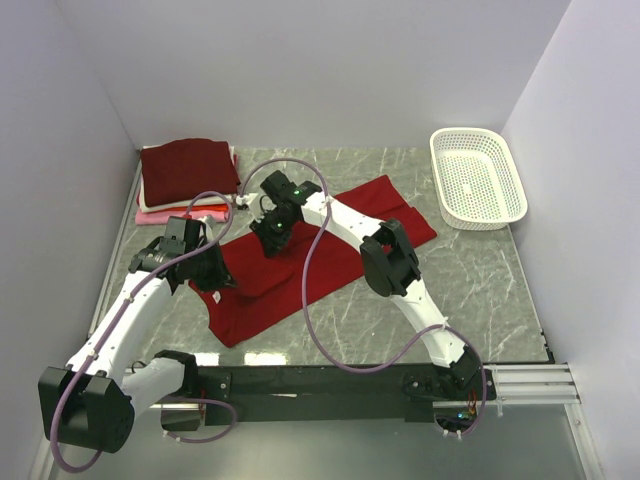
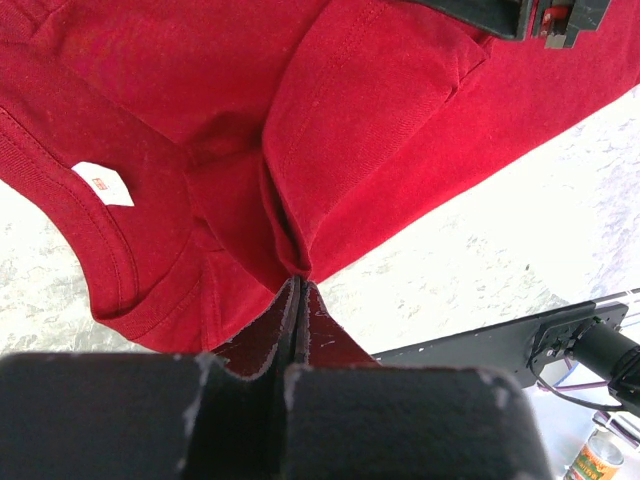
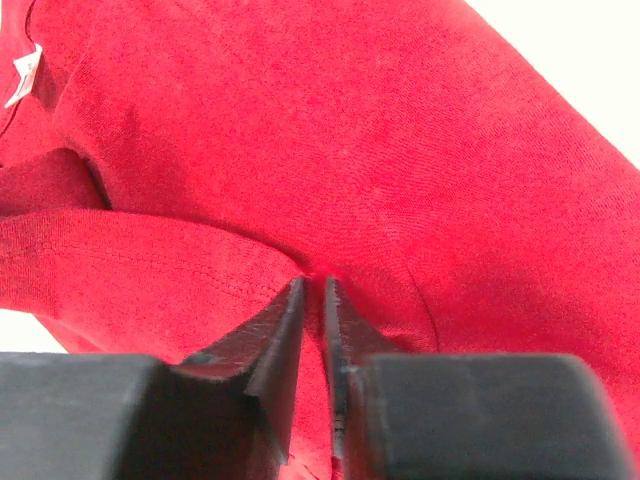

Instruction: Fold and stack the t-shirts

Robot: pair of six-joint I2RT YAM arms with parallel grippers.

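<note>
A bright red t-shirt lies spread diagonally on the table, with a sleeve part folded over its body. Its white neck label shows in the left wrist view and at the edge of the right wrist view. My left gripper is shut on a pinched fold of the red shirt at its left edge. My right gripper is slightly open, closing on the red cloth near the shirt's upper middle. A stack of folded shirts sits at the far left, with dark maroon on top of white and pink.
A white perforated basket stands at the far right. White walls close in the table on three sides. The black mounting rail runs along the near edge. The right arm reaches over the red shirt.
</note>
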